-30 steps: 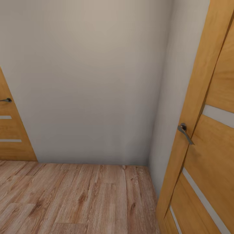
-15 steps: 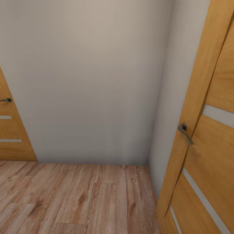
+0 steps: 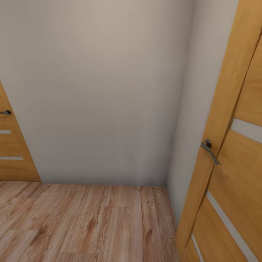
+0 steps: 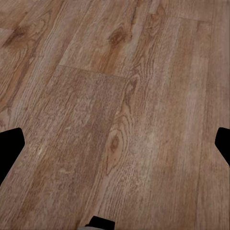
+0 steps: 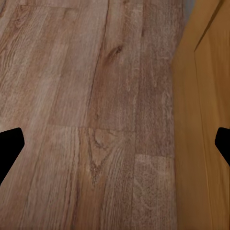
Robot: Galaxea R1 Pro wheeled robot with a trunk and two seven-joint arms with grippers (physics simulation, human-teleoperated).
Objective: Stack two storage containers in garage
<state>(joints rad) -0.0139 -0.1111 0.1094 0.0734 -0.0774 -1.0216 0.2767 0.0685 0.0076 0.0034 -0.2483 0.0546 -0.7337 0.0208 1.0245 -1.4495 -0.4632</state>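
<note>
View shifted slightly forward | pale matte wall (image 3: 105,91), grained wood-plank floor (image 3: 83,222), oak door (image 3: 233,174), lever handle (image 3: 210,150) | both grippers (image 4: 115,143) (image 5: 115,143) spread, empty

I'm looking into a corner where a plain pale wall (image 3: 102,91) meets a light wood-plank floor (image 3: 91,222). On my right stands an open wooden door (image 3: 233,174) with pale horizontal strips set into it and a grey lever handle (image 3: 210,151) near its edge. At the far left I see part of another wooden door (image 3: 12,153), also with pale strips and a small dark handle (image 3: 6,112). Below me, the planks show strong grain and knots, and the door's wood runs just beside them.
</note>
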